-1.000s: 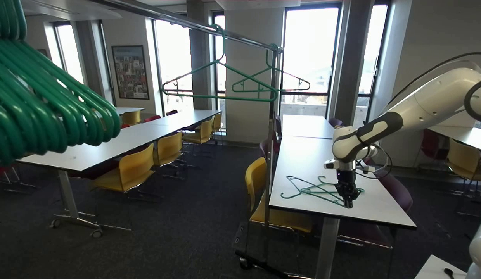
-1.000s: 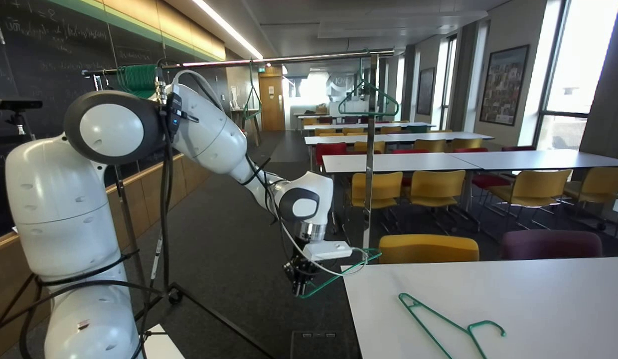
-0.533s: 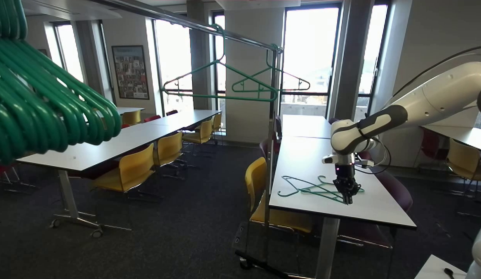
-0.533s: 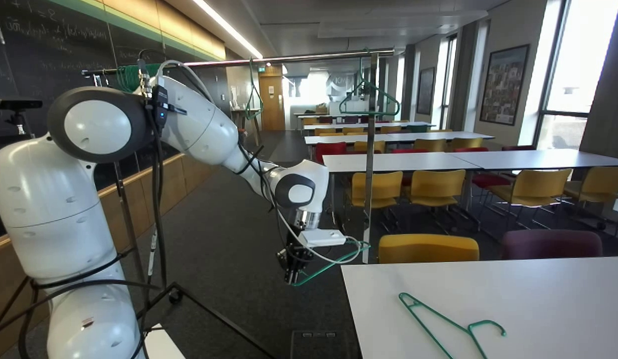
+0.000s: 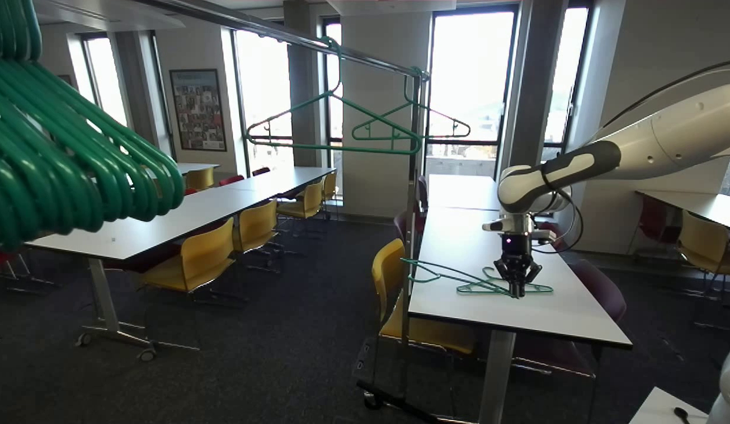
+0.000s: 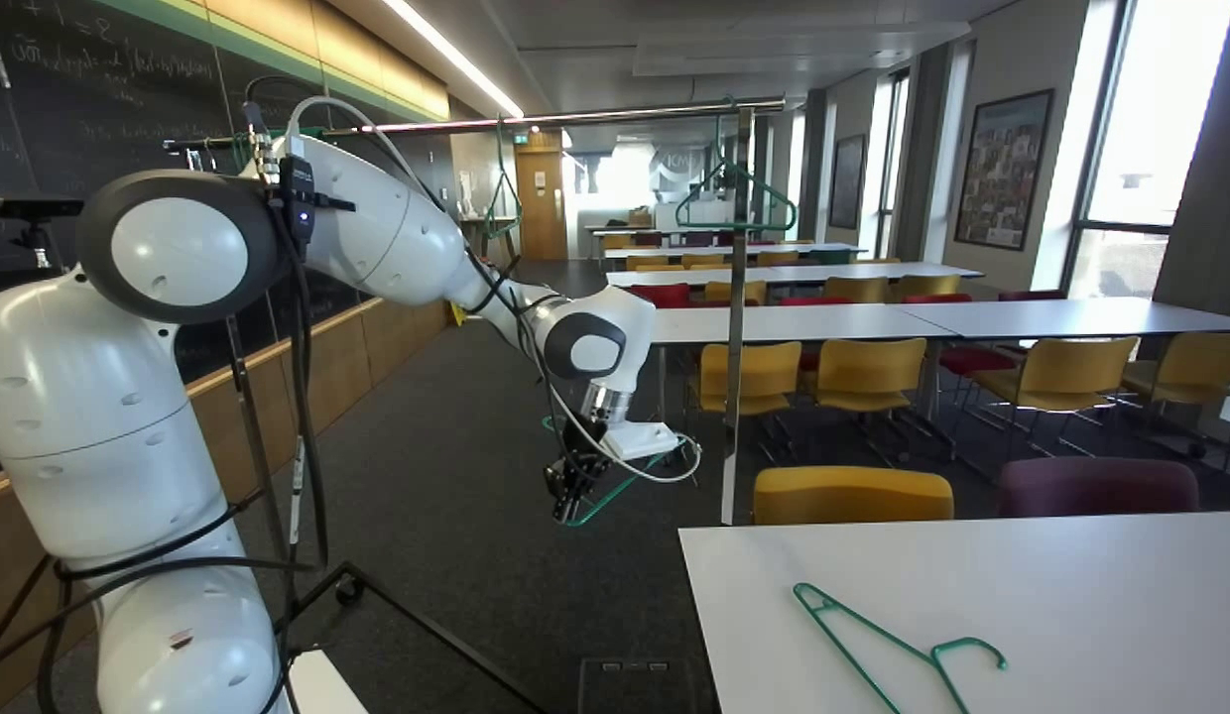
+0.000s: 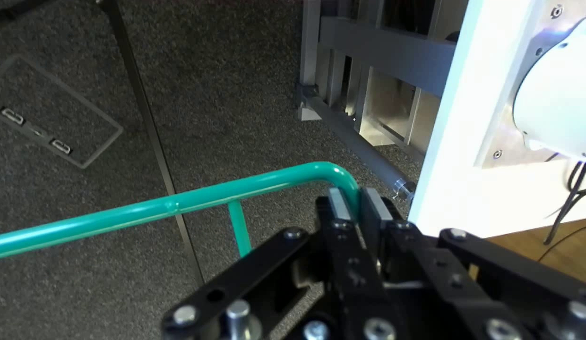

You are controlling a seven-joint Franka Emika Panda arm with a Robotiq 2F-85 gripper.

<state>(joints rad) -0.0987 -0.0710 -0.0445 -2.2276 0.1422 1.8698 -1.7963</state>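
Evidently, pick-up is done for the green hanger [image 7: 203, 197] pinched in the claw [image 7: 357, 202], while a second hanger [image 6: 876, 626] is left on the table [image 6: 1101, 595], apart from it.

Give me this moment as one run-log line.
claw: shut on green hanger at bent corner | held over carpet | second hanger: lying on table | more hangers: hanging from rail

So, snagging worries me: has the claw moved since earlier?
Yes: in an exterior view, the claw moved up and away from the white table bearing a coat hanger.
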